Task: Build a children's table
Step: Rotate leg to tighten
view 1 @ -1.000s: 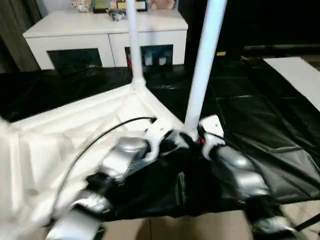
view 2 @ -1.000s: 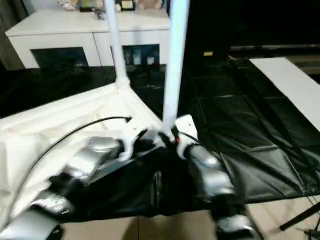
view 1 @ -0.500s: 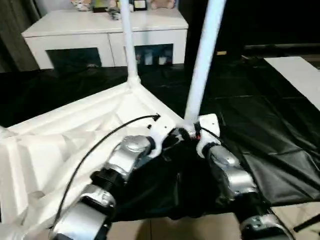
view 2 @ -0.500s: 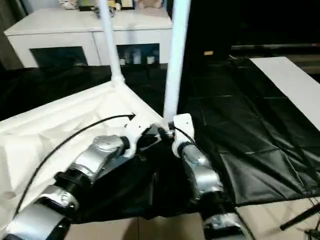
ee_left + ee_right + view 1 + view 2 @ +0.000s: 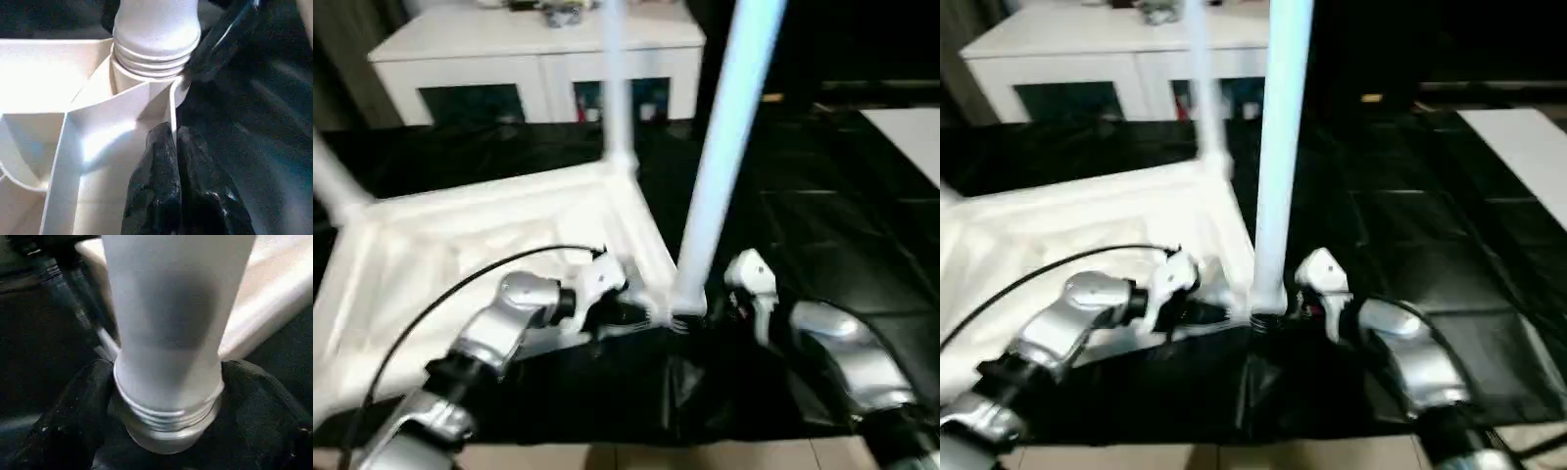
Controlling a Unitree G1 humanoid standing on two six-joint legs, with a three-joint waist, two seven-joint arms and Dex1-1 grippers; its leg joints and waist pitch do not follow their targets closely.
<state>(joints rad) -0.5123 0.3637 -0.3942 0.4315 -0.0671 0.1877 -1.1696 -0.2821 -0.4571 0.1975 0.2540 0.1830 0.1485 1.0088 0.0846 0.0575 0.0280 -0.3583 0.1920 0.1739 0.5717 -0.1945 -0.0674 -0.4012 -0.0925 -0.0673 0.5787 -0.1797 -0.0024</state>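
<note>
The white tabletop [image 5: 480,245] lies underside up on a black sheet. Three white legs stand in its corner sockets: the near one [image 5: 729,147], a far one [image 5: 614,88] and one at the left [image 5: 331,176]. My left gripper [image 5: 172,131] is shut on the tabletop's thin rim wall right by the near socket [image 5: 146,78], where the leg's threaded collar sits. My right gripper [image 5: 168,382] is open, one black finger [image 5: 73,421] on each side of the near leg's [image 5: 166,308] base. In the left eye view it [image 5: 720,311] is just right of that leg.
A white cabinet [image 5: 538,49] with glass doors stands behind. The black sheet [image 5: 822,196] covers the work table to the right, where a white panel [image 5: 911,137] lies at the edge. A black cable [image 5: 460,289] loops over the tabletop from my left arm.
The camera has shifted. My right gripper's fingers have spread apart around the near leg's base, and the right arm has drawn slightly to the right. The left gripper stays at the corner.
</note>
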